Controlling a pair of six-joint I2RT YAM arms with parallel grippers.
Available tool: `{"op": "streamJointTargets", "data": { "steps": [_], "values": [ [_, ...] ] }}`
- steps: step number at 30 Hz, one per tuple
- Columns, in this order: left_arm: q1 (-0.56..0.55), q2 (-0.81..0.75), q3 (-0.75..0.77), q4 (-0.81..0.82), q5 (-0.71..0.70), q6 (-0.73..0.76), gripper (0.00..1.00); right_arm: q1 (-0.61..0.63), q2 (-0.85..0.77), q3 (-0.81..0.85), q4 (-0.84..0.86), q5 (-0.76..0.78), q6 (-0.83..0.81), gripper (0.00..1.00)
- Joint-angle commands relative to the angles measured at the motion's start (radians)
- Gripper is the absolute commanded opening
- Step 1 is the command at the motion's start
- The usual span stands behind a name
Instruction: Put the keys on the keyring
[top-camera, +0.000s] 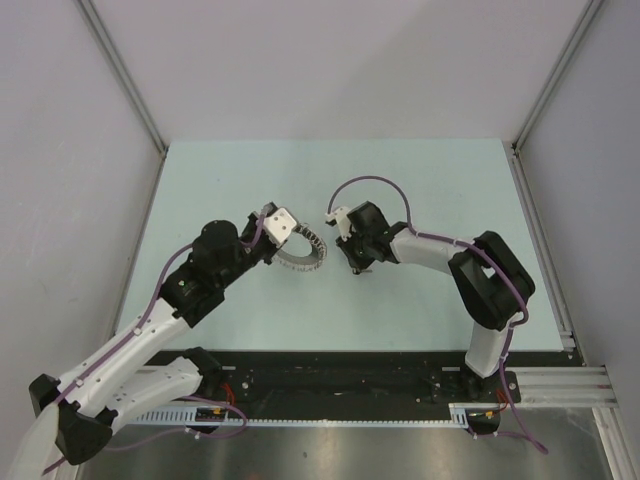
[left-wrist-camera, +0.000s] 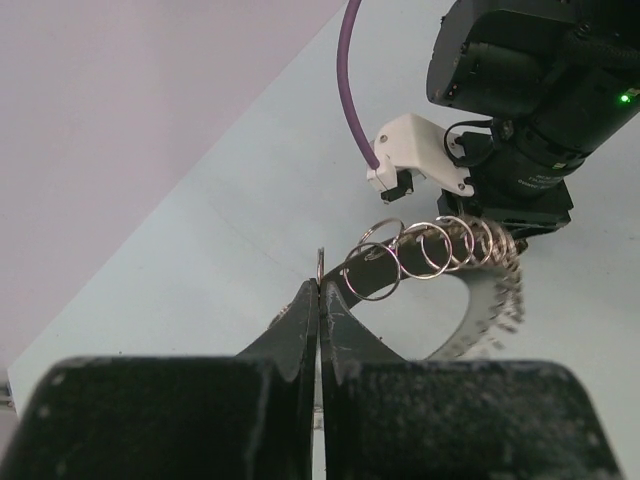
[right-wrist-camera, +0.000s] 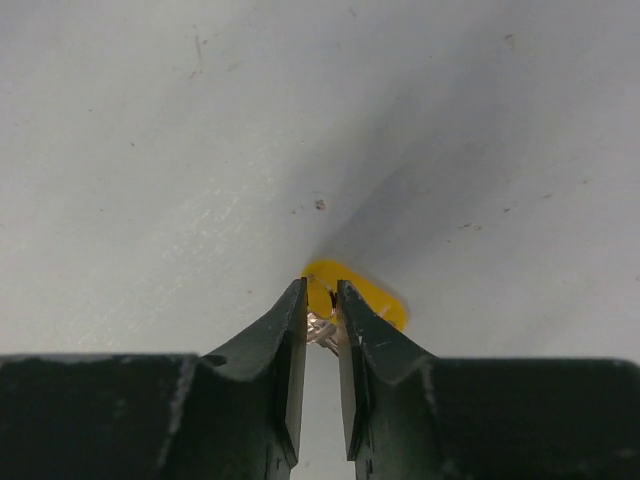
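Left jaws: pinching keyring wire, frame centre | Right jaws: slightly open over yellow key, lower centre | Keyring and key: apart

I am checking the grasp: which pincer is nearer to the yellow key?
Right. The right pincer is open just over the yellow key; the left pincer is apart from it, holding the keyring.

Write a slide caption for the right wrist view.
Right gripper slightly open above a yellow-headed key, seen against the pale table.
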Motion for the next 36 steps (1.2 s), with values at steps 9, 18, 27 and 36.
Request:
{"op": "streamJointTargets", "data": {
  "steps": [9,18,27,36],
  "values": [
    [-0.002,-0.012,0.011,0.065,-0.015,-0.017,0.0,0.027,-0.033,0.036,-0.047,0.07,-0.012,0.28],
    [-0.002,-0.012,0.011,0.063,-0.012,-0.018,0.0,0.018,-0.028,0.036,-0.05,0.021,-0.012,0.24],
    [-0.002,-0.01,0.013,0.06,-0.008,-0.018,0.01,0.023,-0.073,0.034,-0.071,0.008,-0.013,0.0],
    [-0.002,-0.004,0.014,0.047,0.069,0.0,0.0,0.053,-0.272,-0.079,0.028,0.108,-0.075,0.0]
  ]
}}
